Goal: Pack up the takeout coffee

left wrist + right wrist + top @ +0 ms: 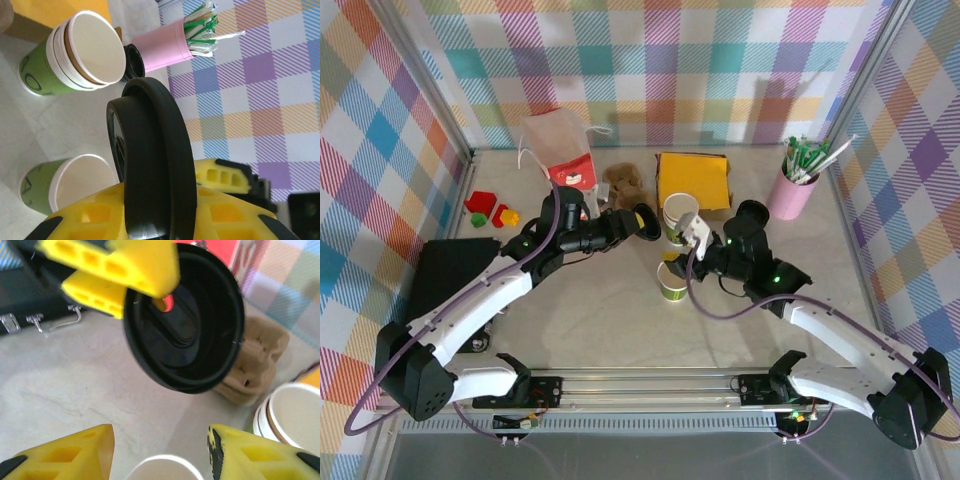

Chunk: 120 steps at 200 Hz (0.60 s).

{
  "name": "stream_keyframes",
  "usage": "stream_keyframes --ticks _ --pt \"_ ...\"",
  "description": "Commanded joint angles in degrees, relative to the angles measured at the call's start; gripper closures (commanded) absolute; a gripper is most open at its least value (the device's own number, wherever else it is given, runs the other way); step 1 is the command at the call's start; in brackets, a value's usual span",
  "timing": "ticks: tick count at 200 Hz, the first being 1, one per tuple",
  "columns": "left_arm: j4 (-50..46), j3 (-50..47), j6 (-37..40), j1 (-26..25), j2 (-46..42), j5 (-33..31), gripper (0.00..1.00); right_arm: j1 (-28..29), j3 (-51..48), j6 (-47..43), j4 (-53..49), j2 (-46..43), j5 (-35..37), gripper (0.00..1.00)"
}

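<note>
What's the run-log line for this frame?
left gripper: shut on black round plastic lid | right gripper: open, above small green-banded paper cup | cup: upright, unlidded, beside nested cup stack

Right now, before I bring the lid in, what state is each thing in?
takeout coffee cup: upright on the table, uncovered.
black lid: off the cup, gripped on edge.
left hand: shut on the black lid.
right hand: open, in the air above the cup.
cup stack: nested, upright.
pink holder: upright, holding green and white sticks.
</note>
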Motion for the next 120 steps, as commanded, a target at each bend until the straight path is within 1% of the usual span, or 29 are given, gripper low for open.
stream_keyframes --ticks 1,20,32,60,84,120 --pt "0.17 1.29 -5.95 0.80 -1.70 3.31 0.77 2.65 -3.41 -15.98 15.78 -0.29 3.94 0.48" --pt "2.49 0.33 -8.47 0.75 -2.08 3.95 0.77 3.62 -3.56 -16.74 18.70 0.90 6.92 0.50" --pt "2.05 0.39 -8.66 0.73 -2.32 3.69 0.77 4.02 -3.71 -16.52 20.33 1.48 8.53 0.51" --pt "2.20 0.08 -9.13 0.73 -2.82 3.83 0.77 4.97 -4.69 -18.00 23.26 2.33 9.75 0.55" --pt "2.87 0.04 -9.77 0.73 -2.98 4.29 0.77 5.29 -4.44 -18.47 23.15 3.08 10.12 0.58" --pt "3.88 -0.18 -10.54 0.73 -2.99 4.60 0.77 5.81 -4.01 -18.99 22.85 3.74 9.61 0.66"
